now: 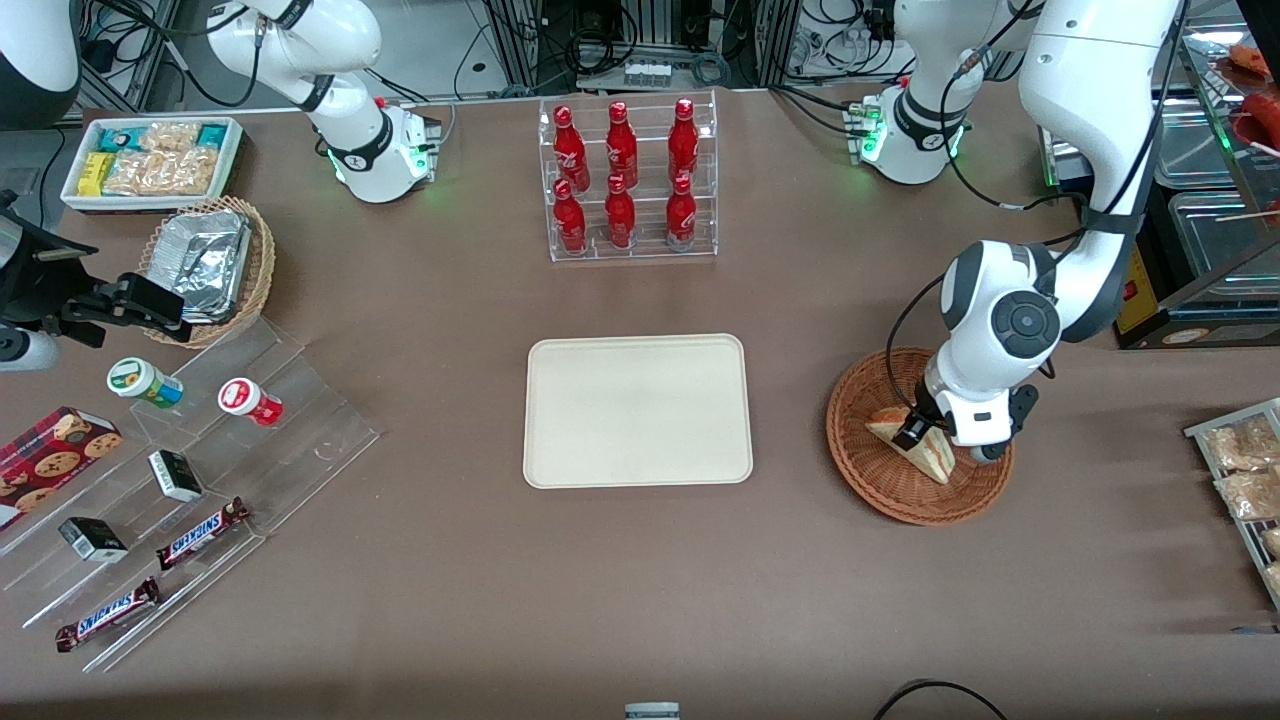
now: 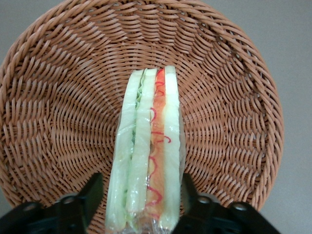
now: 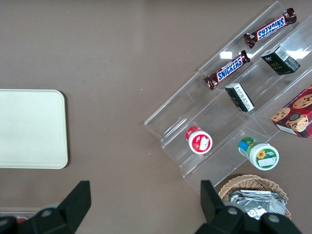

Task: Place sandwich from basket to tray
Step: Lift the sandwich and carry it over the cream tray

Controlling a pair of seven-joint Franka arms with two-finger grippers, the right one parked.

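Down in the basket (image 1: 915, 497), the tool (image 2: 146, 207) straddles the sandwich (image 2: 146, 156), one finger (image 2: 90, 195) against each outer bread face at the wide end of the wedge. The fingers stand at sandwich width, touching or very nearly touching the wrap; whether they are already pressing cannot be told for sure, but it reads as a narrow hold on the wedge.

The sandwich stands on edge, its layers running from 6 toward 12 o'clock across the basket floor in the wrist view: pale bread, green filling, bread, red-orange filling, bread. A clear film covers it.

It should be light, soft and easily crushed. The bread will give under pressure, so a gentle squeeze is wanted. The film looks slick, so too loose a hold may let it slide out. Gripping across the flat faces near the thick end, as now, seems the best place; the thin tip would fold.

In the front view the tray (image 1: 560, 460) lies on the surface at about 9 o'clock from the basket, well apart.
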